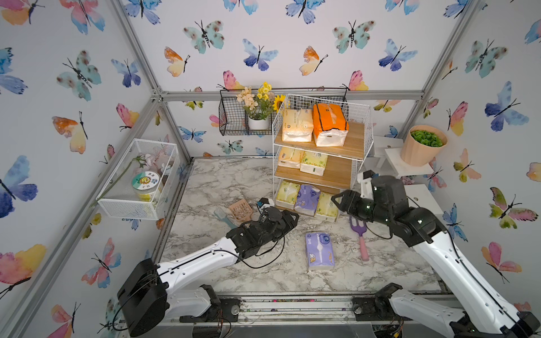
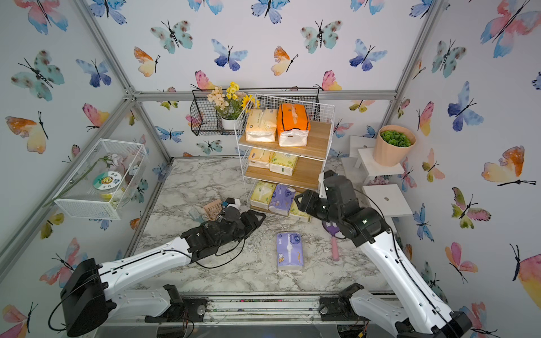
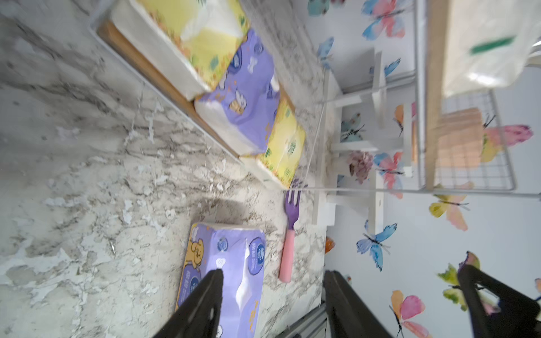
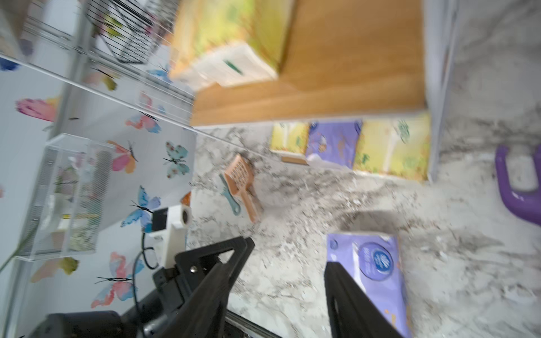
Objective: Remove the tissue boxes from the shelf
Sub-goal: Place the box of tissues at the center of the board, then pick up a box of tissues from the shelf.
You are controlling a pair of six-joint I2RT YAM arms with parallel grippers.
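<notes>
The left claw (image 3: 273,273) and right claw (image 4: 288,253) gape empty; a soft, glossy, brick-shaped lavender tissue pack (image 1: 319,251) lies flat on the marbled bench (image 1: 219,181).

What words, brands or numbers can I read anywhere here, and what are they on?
No text reads clearly.
Lavender pack on the table: white print in round blue badges, blurred.
Jar lid in the white mesh basket: a few characters, too small.
Packs on the shelf: print too small.
</notes>
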